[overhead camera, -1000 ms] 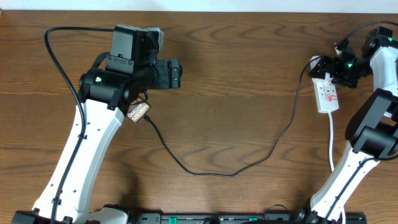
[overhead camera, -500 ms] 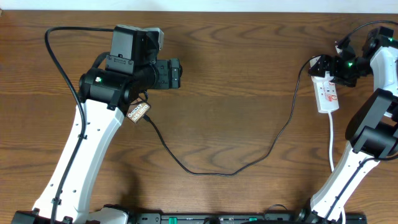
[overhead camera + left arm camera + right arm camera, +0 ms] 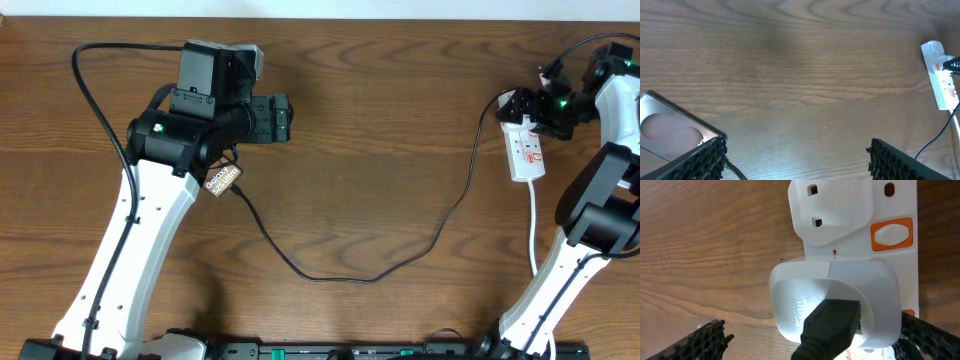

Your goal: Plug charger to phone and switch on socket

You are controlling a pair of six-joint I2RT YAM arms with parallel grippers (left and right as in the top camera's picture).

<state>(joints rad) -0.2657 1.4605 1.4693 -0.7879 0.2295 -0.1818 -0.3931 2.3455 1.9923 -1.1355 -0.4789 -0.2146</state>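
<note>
Right wrist view: the right claw (image 3: 812, 339) hangs open astride the adapter (image 3: 835, 295), so the socket's (image 3: 901, 210) orange switch (image 3: 891, 234) just ahead probably wants one finger pressed squarely.

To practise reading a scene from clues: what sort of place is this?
Probably a robotics test bench: a left arm and right arm stand at a wooden table with a phone, charger cable and white power strip.

- The flat bronze-grey phone (image 3: 222, 180): overhead, only its lettered end shows from under the left arm (image 3: 150, 210); the left wrist view's edge crops it.
- The white elongated power strip (image 3: 892, 210): cropped above and below in the right wrist view.
</note>
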